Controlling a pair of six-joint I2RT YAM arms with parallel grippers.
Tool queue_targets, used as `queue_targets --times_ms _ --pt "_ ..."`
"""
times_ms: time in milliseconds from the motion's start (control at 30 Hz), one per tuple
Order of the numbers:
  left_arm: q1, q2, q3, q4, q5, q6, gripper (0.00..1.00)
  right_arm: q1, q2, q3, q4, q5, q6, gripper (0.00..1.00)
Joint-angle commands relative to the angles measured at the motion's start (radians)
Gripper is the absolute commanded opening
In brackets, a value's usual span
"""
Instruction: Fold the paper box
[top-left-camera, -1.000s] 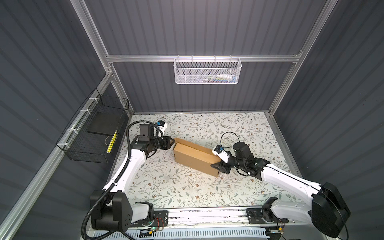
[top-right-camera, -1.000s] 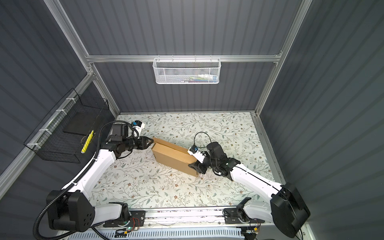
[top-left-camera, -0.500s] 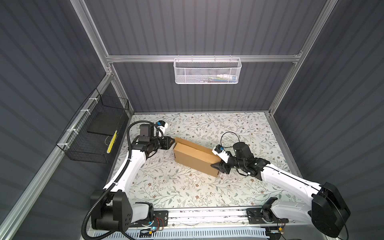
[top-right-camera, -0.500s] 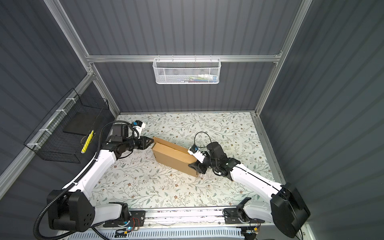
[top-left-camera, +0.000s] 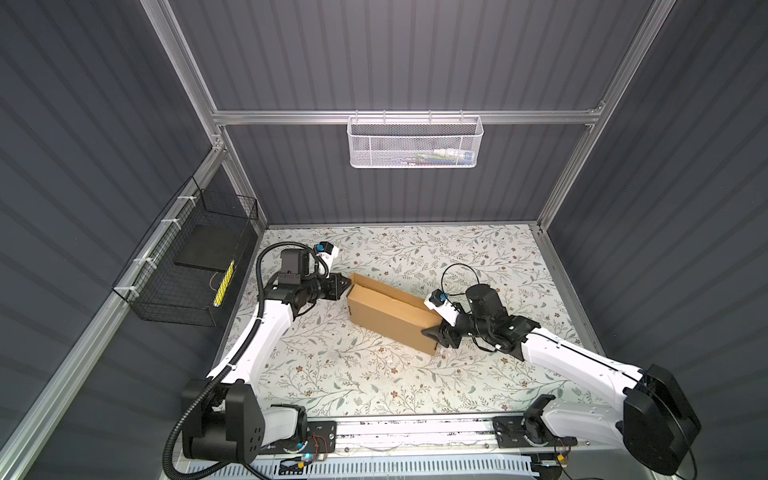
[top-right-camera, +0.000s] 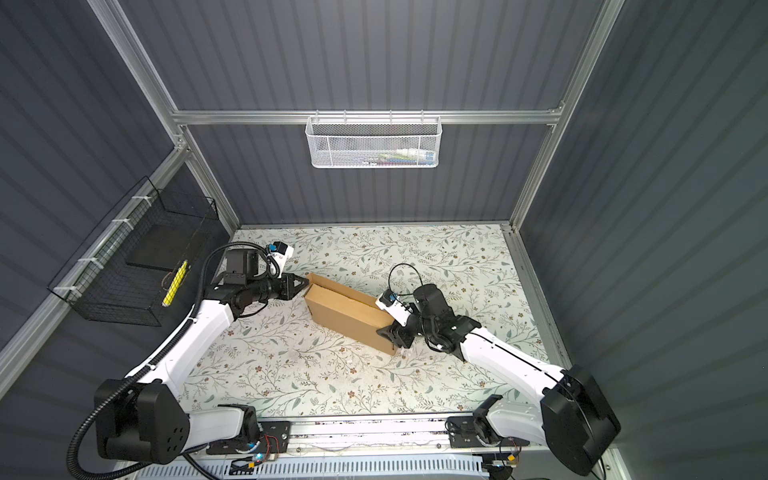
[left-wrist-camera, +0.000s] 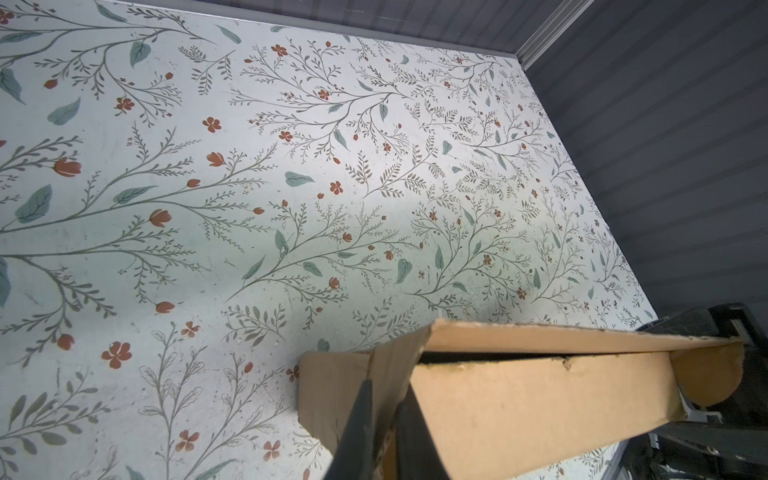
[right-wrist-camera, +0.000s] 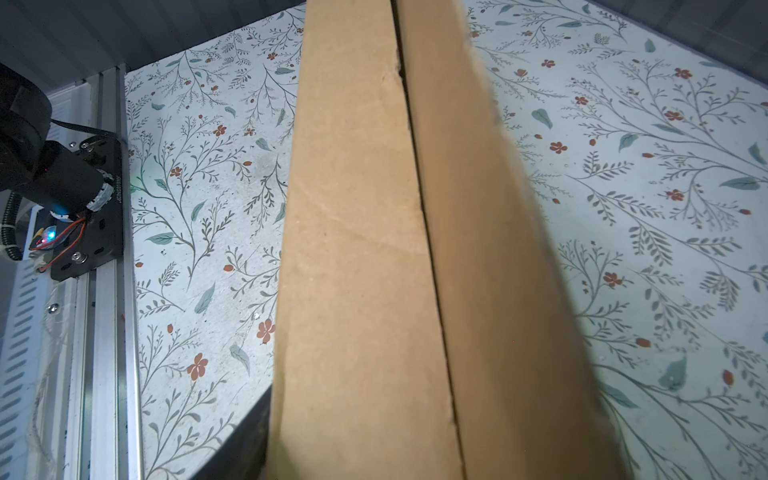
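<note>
The paper box (top-left-camera: 386, 311) (top-right-camera: 345, 311), a brown cardboard mailer, lies slanted across the middle of the floral table. My left gripper (top-left-camera: 347, 284) (top-right-camera: 305, 283) is at its far left end. In the left wrist view this gripper (left-wrist-camera: 384, 419) is shut, with a thin flap of the box (left-wrist-camera: 540, 395) pinched between its two dark fingers. My right gripper (top-left-camera: 436, 334) (top-right-camera: 392, 334) is at the box's near right end. In the right wrist view the box (right-wrist-camera: 353, 249) fills the space between the jaws. One dark finger (right-wrist-camera: 249, 440) lies along its side and the other finger is hidden.
A black wire basket (top-left-camera: 187, 270) hangs on the left wall and a white mesh basket (top-left-camera: 415, 143) on the back wall. The arms' mounting rail (top-left-camera: 415, 428) runs along the table's front edge. Dark walls close in the table on three sides.
The left gripper's jaws have closed onto the flap at the box's left end. The box and the right arm stay where they were.
</note>
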Motion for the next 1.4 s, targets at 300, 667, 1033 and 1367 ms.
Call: queue_targets --times_ms 300,667,1033,1367 --pt "-0.002 -0.005 0.002 0.01 0.039 -0.015 0.08 0.006 0.017 0.007 -0.021 -0.015 -0.007 0.64" --pt "-0.002 0.003 0.022 -0.007 0.049 -0.043 0.06 0.006 0.041 0.001 -0.001 -0.018 -0.003 0.6" --pt "-0.004 0.0 0.035 -0.016 0.059 -0.07 0.05 0.006 0.049 -0.004 0.009 -0.018 0.0 0.59" --pt "-0.004 0.003 0.041 -0.025 0.079 -0.099 0.04 0.006 0.06 0.0 0.009 -0.016 0.0 0.59"
